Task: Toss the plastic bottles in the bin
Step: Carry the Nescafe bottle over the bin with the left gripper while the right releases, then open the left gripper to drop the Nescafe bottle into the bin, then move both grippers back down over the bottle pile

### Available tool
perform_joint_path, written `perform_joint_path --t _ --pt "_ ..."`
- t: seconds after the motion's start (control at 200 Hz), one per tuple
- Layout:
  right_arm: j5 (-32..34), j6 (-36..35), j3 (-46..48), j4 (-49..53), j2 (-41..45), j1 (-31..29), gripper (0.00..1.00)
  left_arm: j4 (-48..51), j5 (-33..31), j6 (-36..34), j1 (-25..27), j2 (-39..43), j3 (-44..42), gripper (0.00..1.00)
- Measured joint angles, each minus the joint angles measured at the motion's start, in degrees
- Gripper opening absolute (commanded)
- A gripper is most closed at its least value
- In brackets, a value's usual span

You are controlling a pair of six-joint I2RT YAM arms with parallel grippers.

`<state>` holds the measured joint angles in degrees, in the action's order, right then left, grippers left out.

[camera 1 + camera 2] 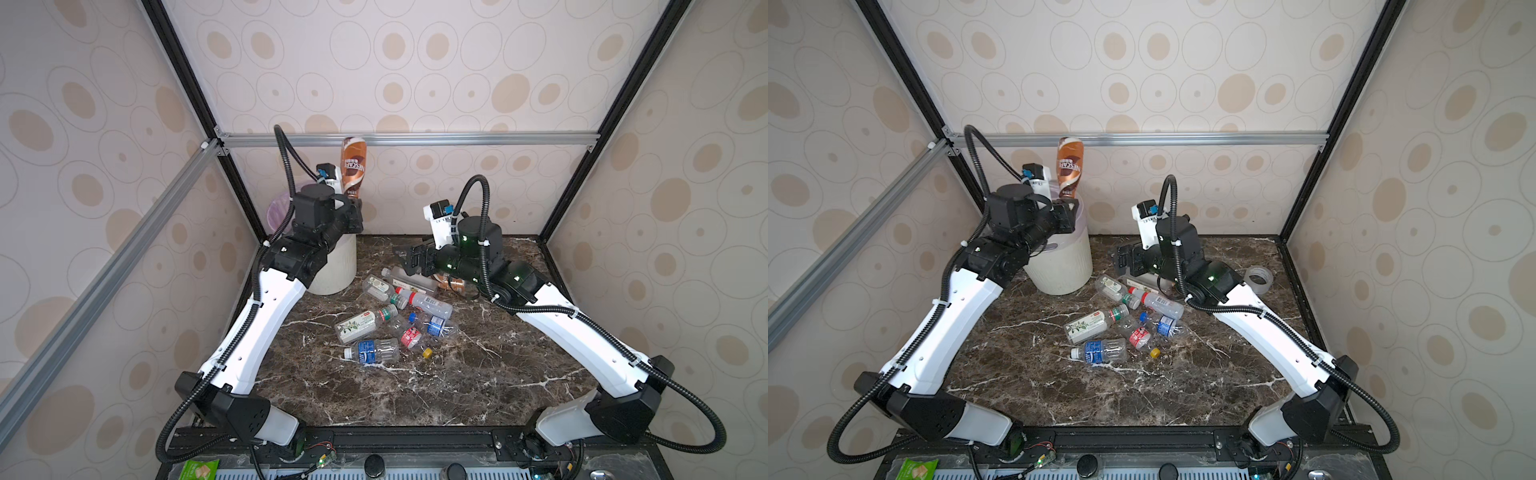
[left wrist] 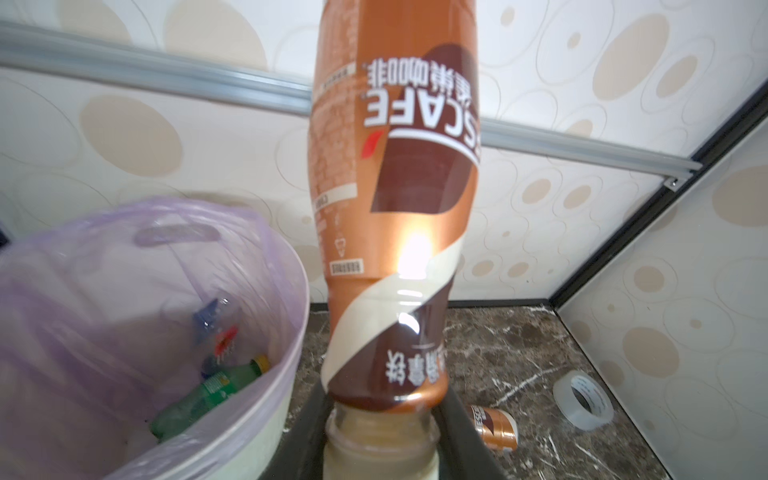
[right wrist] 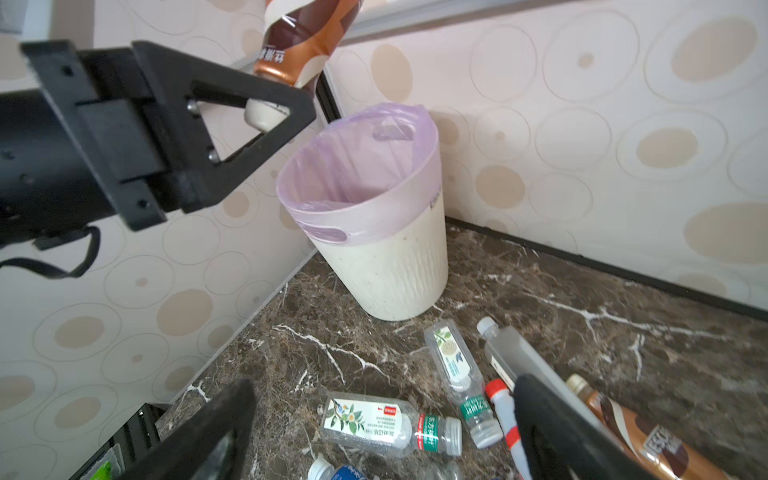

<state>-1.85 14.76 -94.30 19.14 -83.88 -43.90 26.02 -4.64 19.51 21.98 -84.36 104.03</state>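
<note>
Dark brown marble with white veins covers the tabletop (image 1: pixel 415 386), boxed in by circle-patterned wallpaper. At the far left stands the bin (image 1: pixel 337 272), its lilac bag folded over the rim; a green bottle (image 2: pixel 208 390) lies at the bottom with a few others.

The left gripper (image 1: pixel 353 203) is clamped on the neck of a brown coffee bottle (image 1: pixel 353 166), which stands upside down – cream cap below the fingers, base in the air. It is raised above rim height (from the left wrist view it sits just beside the bin's opening, not over it).

The right gripper (image 1: pixel 410 257) is held high with its jaws spread wide and nothing between them – right under it lie a grey clear bottle (image 3: pixel 515 353) and a second brown bottle (image 3: pixel 648 436). The remaining bottles (image 1: pixel 386 320) lie scattered mid-table. A clear tape roll (image 1: pixel 1258 280) rests near the right arm.
</note>
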Motion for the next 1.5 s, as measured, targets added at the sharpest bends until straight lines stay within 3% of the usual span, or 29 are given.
perform_joint_path --t 0.31,0.475,0.61,0.64,0.79,0.955,1.215,1.5 --pt "-2.08 -5.03 -2.67 -5.20 -0.35 -3.61 1.00 3.63 -5.18 -4.44 -2.67 -0.83 16.68 0.34" --pt "-0.92 -5.27 -2.67 -5.18 -0.79 -3.58 1.00 0.50 -8.48 -5.88 -3.32 3.32 12.57 0.34" --pt "-0.24 -5.27 -2.67 -4.87 -2.01 -3.61 1.00 -0.11 -6.86 -4.46 -6.97 4.59 6.64 0.43" --pt "-0.07 -5.27 -2.67 -4.76 -2.29 -3.61 1.00 1.03 -5.62 -3.30 -8.41 3.37 6.56 0.48" --pt "0.44 -5.29 -2.67 -3.58 -2.97 -3.61 1.00 7.61 -0.33 0.33 -12.41 -6.12 10.56 0.99" --pt "0.81 -5.29 -2.67 -3.52 -2.99 -3.61 1.00 11.82 4.70 2.93 -12.48 -9.81 10.73 0.99" --pt "1.29 -5.18 -2.78 -3.61 -3.61 -3.61 1.00 11.15 6.88 3.89 -12.33 -3.17 12.15 0.99" --pt "2.32 -5.05 -2.80 -3.34 -4.17 -3.61 1.00 7.87 8.76 5.03 -11.91 -1.01 6.84 0.99"
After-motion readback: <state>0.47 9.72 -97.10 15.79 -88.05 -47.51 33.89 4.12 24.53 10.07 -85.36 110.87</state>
